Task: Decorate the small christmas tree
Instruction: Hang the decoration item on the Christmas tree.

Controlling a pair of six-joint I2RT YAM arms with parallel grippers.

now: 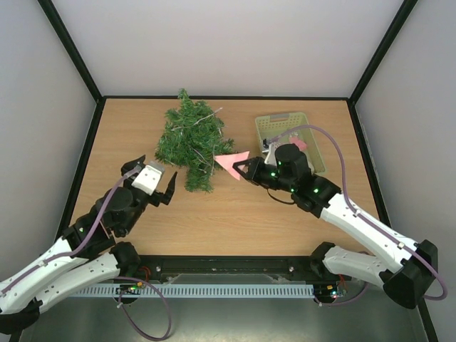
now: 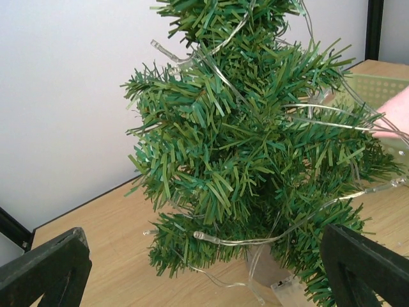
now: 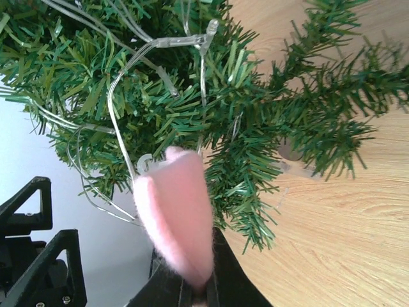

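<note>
My small christmas tree (image 1: 191, 142) sits mid-desk (image 1: 249, 214), lights (image 2: 255, 240) already on. Right claw (image 1: 246, 169) is clamped on 1 pink ornament (image 1: 231, 162) beside its branches, not yet hung. Left claw (image 1: 153, 178) gapes empty.

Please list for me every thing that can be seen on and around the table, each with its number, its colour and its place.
tree: one, dark green, back middle of the table
light string: one, clear, wound through the tree's branches
pink ornament: one, pink, at the tree's right side, held
basket: one, pale green, back right
item in the basket: at least one, pink; what it is, I cannot tell
table: one, light wood, dark edge
left arm: one, black and white, near left; jaws open, empty, facing the tree
right arm: one, black and white, near right; jaws shut on the pink ornament
</note>
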